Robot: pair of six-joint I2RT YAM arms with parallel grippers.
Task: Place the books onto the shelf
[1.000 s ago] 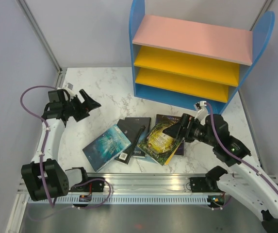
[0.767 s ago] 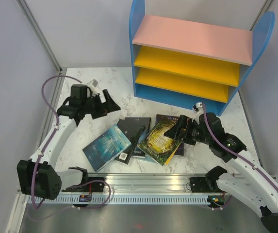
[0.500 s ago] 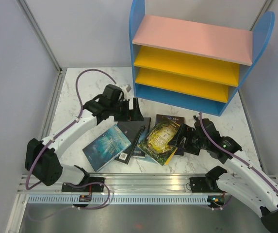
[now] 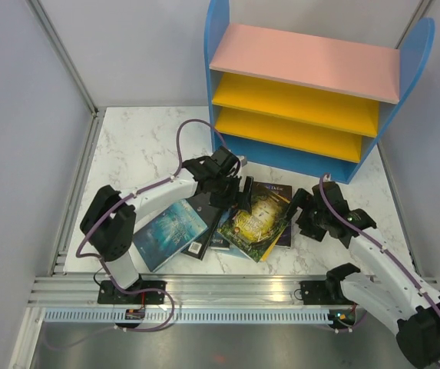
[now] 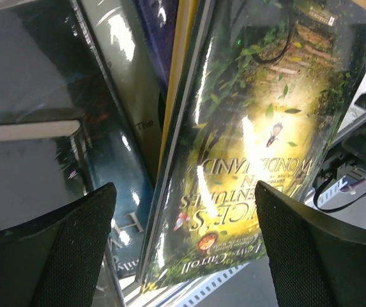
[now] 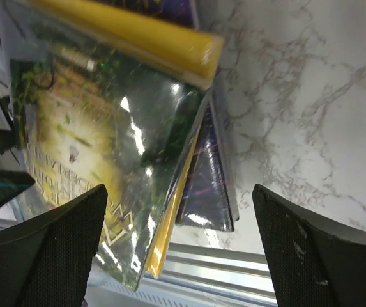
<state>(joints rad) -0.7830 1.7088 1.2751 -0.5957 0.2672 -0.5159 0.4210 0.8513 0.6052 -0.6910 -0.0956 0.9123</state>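
- The top book (image 4: pixel 256 221) has a glossy green-and-gold leafy cover. It lies face up on the marble table (image 4: pixel 143 146), in front of the shelf (image 4: pixel 304 61).
- Seven books overlap in one pile: the top book, a yellow book, a light-blue book, a teal book (image 4: pixel 167 229), a black book (image 4: pixel 206 201), a mostly covered bluish book (image 4: pixel 220 240) and a purple book (image 4: pixel 275 189).
- There is one shelf, with one pink board, two yellow boards and blue sides.
- The left gripper (image 4: pixel 240 194) is spread wide over the green cover. The right gripper (image 4: pixel 296 209) is spread wide at its right edge. Neither holds anything.

High rear overview of table (image 4: pixel 143 146); both wrist cameras close above green-gold book (image 5: pixel 253 128)
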